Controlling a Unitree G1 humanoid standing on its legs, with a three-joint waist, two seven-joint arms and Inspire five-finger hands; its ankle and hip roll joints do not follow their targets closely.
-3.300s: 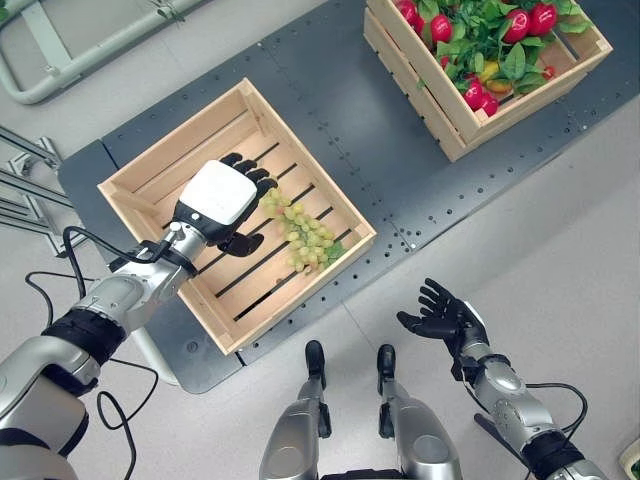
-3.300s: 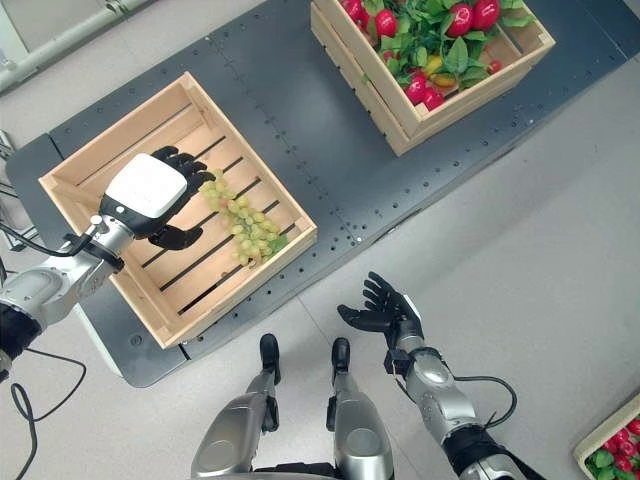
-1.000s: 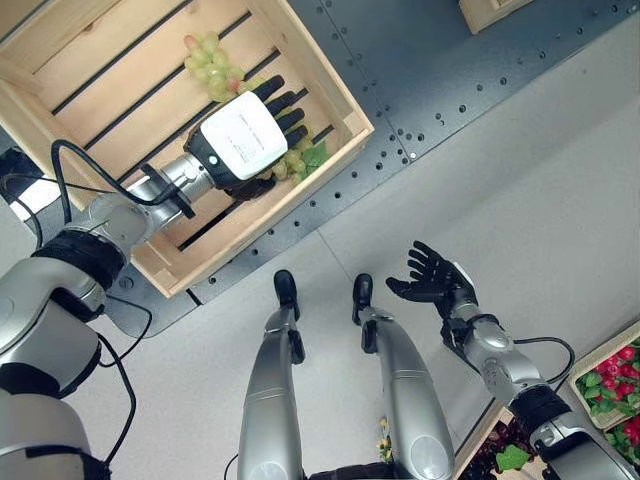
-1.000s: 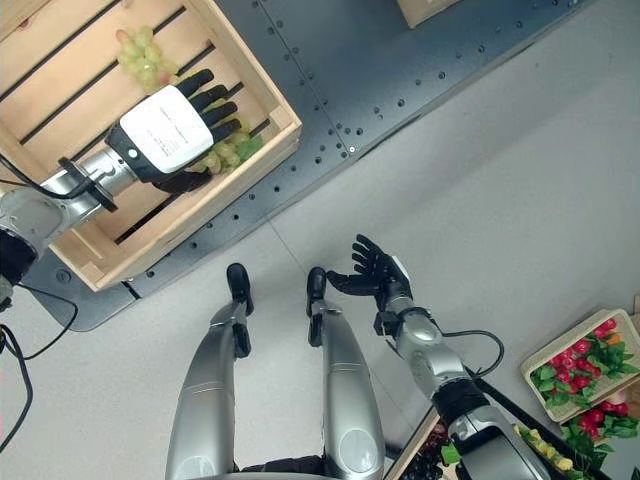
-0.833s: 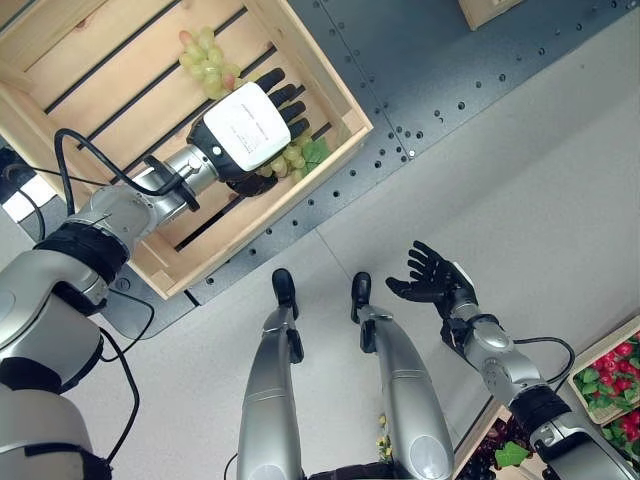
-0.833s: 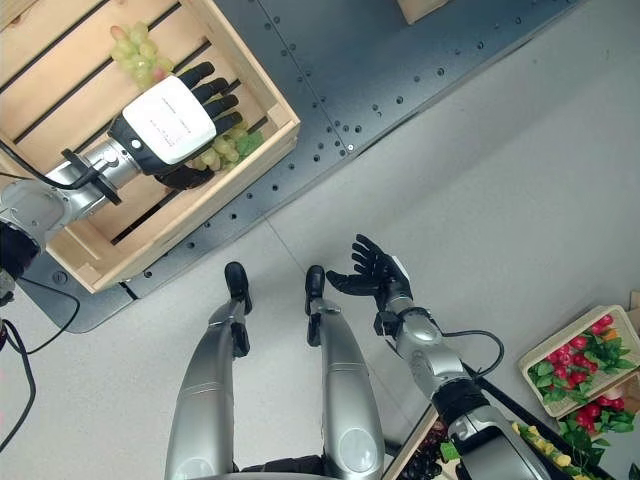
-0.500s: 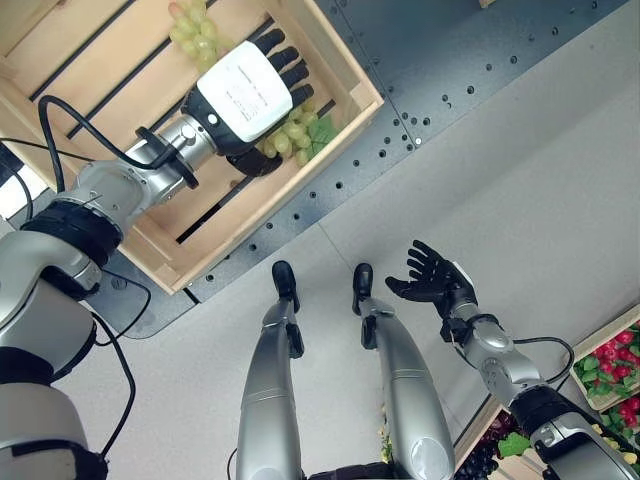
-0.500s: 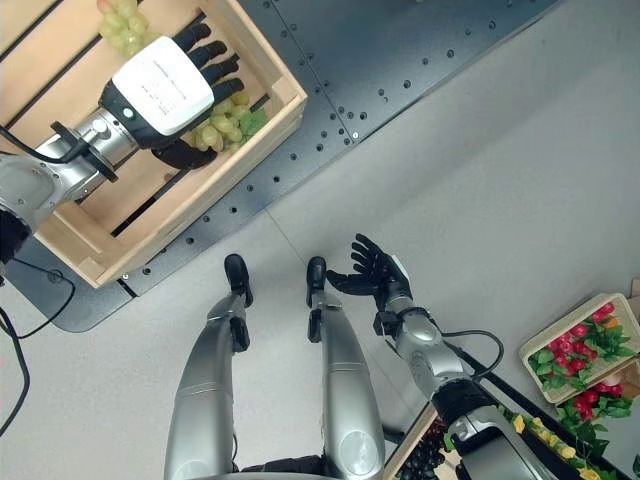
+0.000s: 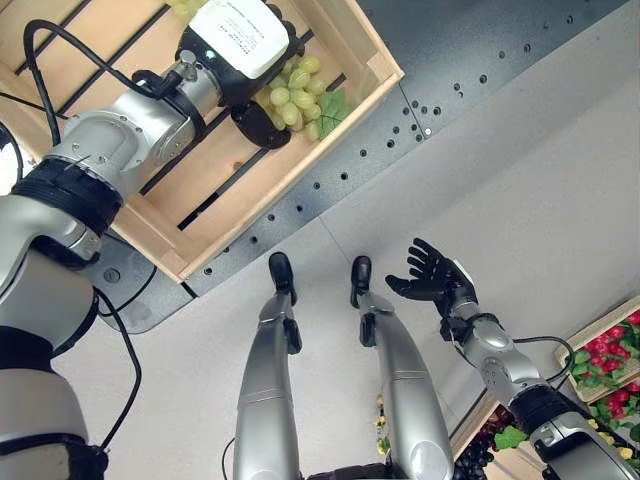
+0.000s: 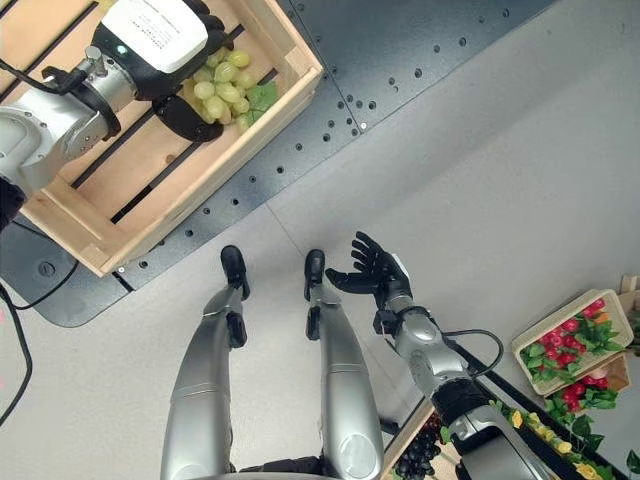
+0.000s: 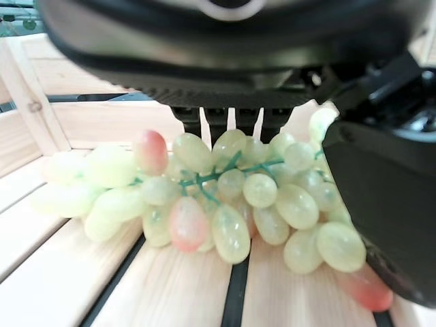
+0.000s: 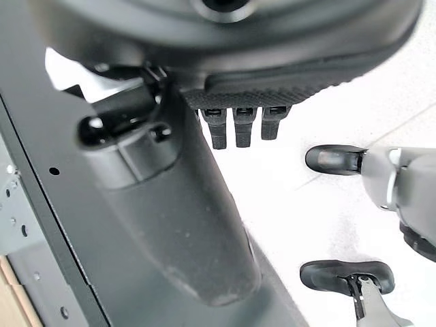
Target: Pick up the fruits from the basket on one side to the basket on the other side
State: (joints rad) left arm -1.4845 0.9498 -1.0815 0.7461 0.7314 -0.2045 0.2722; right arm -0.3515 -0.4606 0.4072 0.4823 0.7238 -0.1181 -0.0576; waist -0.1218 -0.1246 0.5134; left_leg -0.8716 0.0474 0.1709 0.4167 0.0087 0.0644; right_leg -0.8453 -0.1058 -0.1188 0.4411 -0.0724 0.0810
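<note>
Wooden crate [image 9: 345,40]: left hand [image 9: 245,35] covers grapes [image 9: 292,88]; grip unclear.

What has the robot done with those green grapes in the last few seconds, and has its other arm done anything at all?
The left robot hand, which hovered open above the grapes in the wooden crate, has come down onto the bunch, and its fingers and thumb are still open over it. The grapes still lie in the crate, not lifted out. The camera also tilted down, so the whole scene shifted. The right robot hand stayed open, fingers down, over the floor.
</note>
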